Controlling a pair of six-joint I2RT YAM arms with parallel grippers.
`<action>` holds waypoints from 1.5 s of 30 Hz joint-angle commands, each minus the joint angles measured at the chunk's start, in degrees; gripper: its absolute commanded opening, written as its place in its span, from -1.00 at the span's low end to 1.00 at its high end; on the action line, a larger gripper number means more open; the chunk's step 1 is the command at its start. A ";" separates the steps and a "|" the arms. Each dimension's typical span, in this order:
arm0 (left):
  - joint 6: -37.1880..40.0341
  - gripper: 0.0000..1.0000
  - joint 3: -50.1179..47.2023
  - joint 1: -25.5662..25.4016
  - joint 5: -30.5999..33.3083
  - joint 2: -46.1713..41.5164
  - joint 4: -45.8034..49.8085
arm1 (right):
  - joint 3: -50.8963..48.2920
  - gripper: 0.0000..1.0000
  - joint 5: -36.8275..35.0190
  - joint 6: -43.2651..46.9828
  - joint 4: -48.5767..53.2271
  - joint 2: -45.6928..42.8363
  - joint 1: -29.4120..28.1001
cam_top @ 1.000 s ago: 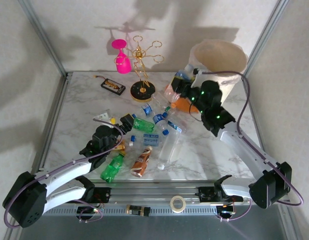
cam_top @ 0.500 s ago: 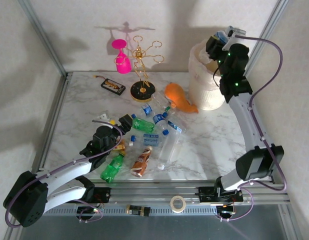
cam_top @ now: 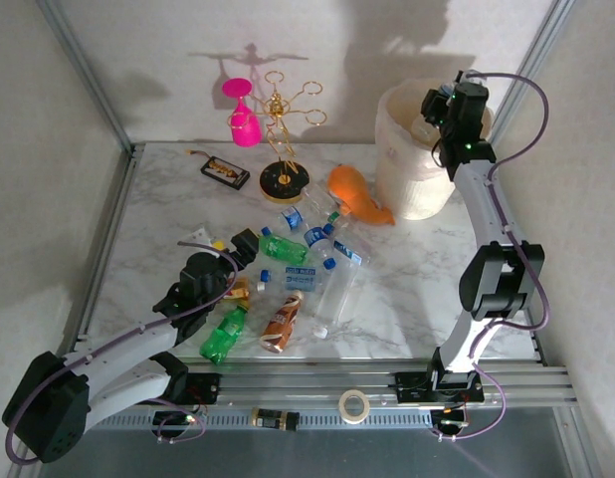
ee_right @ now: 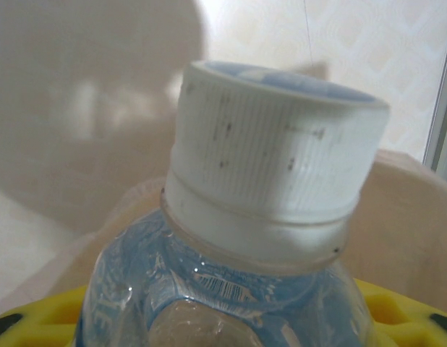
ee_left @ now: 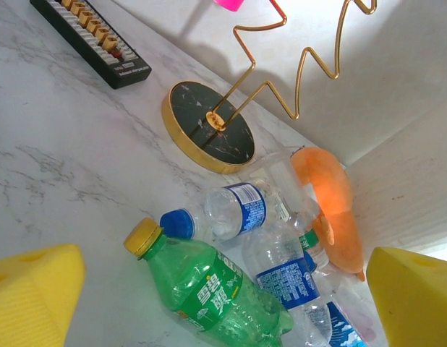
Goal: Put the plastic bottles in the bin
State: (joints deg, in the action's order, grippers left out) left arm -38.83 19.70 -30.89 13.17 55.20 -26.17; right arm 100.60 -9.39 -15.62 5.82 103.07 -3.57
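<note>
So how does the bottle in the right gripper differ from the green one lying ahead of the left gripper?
The held bottle is clear with a white cap; the green bottle has a yellow cap. The held bottle is clamped in the right gripper, up at the bin; the green bottle lies on its side on the table, ungripped, ahead of the open left gripper. Both are capped plastic bottles.

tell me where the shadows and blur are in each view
Top external: hard light throws clear shadows of the gold rack and pink glass onto the back wall. Left wrist: the green bottle is sharp, while the yellow fingers at the corners are blurred. Right wrist: the held bottle and its cap are fairly sharp, and the wall behind is blurred, with a broad shadow.
</note>
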 commanded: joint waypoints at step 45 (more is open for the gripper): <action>-5.90 0.99 10.04 -6.22 -11.54 -6.27 54.71 | -36.30 0.98 -0.53 -5.67 -15.43 -29.75 -23.43</action>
State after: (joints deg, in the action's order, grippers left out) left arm -42.09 27.75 -35.42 1.02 49.12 22.33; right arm 65.17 -8.62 -20.16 -6.07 75.61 -25.78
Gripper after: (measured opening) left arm 0.995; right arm 0.987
